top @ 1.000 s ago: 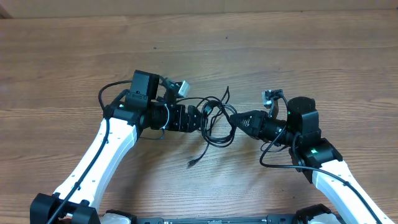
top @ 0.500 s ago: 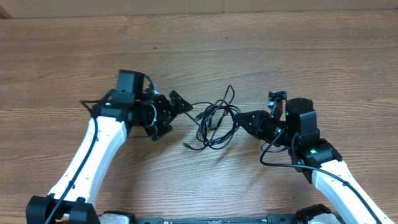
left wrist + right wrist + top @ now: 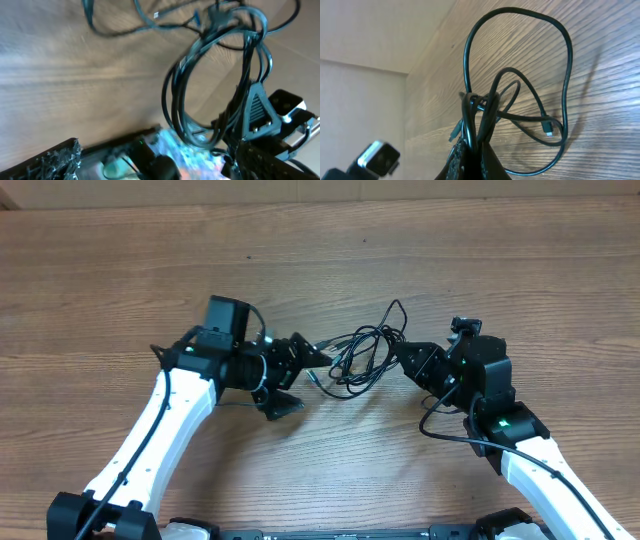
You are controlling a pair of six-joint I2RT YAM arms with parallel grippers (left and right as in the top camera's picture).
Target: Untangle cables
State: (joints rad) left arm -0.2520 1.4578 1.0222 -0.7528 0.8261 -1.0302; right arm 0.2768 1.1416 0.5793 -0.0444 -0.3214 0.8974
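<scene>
The cables are in one tangled bundle near the middle of the surface, between the two pincers.

The right pincer is closed tight on the bundle, and in the right wrist view the strands go together into its fingers and spread out above them in loops. One loop reaches toward the far edge. The left pincer has its jaws wide apart. Its upper finger is at the left side of the bundle, with strands passing close along it, but I cannot tell if they are hooked on it. Bare wood lies open all around, wide toward the far edge and toward the left and right edges.
</scene>
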